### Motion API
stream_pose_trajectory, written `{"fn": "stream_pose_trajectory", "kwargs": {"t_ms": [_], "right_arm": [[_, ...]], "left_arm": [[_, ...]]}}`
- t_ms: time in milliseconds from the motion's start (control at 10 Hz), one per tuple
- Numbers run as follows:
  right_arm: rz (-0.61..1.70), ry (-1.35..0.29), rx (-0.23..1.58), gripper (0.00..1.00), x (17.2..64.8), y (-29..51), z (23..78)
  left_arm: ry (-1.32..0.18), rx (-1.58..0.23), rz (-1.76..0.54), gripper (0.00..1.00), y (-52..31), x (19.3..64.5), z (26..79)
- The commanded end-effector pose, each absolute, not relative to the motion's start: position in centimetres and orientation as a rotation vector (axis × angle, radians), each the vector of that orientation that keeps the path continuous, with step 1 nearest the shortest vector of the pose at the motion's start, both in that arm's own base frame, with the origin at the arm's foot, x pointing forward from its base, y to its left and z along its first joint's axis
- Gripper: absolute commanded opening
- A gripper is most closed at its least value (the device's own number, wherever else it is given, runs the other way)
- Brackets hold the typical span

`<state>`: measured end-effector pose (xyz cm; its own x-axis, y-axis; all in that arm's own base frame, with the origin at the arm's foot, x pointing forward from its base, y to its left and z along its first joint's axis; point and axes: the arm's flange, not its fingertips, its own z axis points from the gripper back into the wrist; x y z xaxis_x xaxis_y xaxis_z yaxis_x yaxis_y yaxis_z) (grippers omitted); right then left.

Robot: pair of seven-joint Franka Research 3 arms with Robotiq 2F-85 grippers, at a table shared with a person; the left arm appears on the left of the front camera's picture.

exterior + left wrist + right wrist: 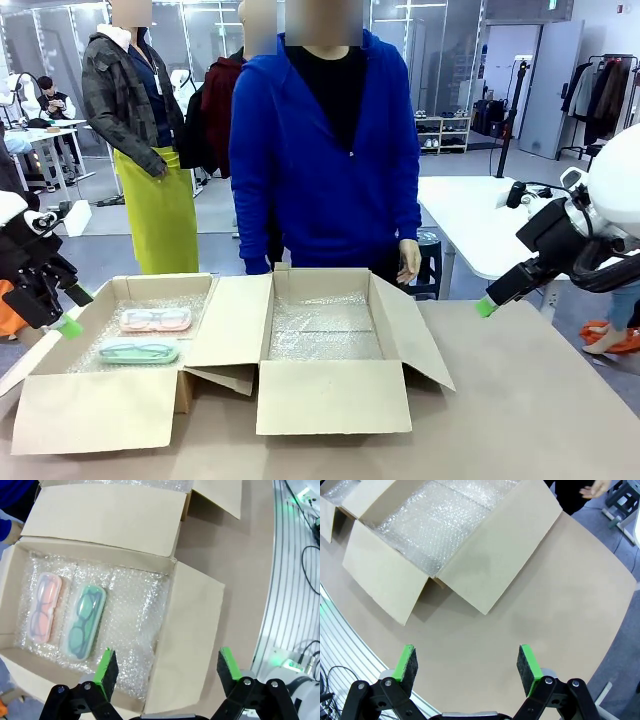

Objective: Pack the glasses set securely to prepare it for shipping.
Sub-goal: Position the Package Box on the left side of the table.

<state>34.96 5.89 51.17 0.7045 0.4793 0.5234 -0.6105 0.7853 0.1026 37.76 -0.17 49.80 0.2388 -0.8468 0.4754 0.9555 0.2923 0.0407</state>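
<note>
A bright workshop with white tables, clothes racks and glass partitions lies behind a brown desk that carries two open brown cardboard boxes lined with bubble wrap. The left-hand cardboard box sits at the desk's left end, its flaps folded out; the right-hand cardboard box stands just beside it near the middle of the desk, with nothing but bubble wrap on its floor. No print or label can be read on either box.

Inside the left-hand box, two small oblong translucent cases lie side by side on the wrap, close together, each with eyeglasses showing through: the pale pink glasses case towards the far wall and the mint green glasses case nearer the robot.

The left gripper hangs over the left edge of that box, its green-padded jaws spread wide and holding nothing; in its wrist view it looks down over the near wall. The right gripper hovers above the right part of the desk, jaws also wide apart and empty.

A person in a blue hooded jacket stands at the far edge behind the right-hand box, one hand hanging down.
</note>
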Motion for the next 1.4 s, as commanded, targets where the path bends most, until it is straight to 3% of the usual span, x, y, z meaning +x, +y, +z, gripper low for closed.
{"fn": "stream_pose_trajectory", "kwargs": {"t_ms": [0, 1300], "right_arm": [[0.616, -0.502, 0.269, 1.0, 34.95, 5.92, 51.08], [0.616, -0.502, 0.269, 1.0, 34.95, 5.92, 51.08]], "left_arm": [[-0.448, -0.262, -1.255, 1.0, -0.14, 37.57, 49.78], [-0.448, -0.262, -1.255, 1.0, -0.14, 37.57, 49.78]]}}
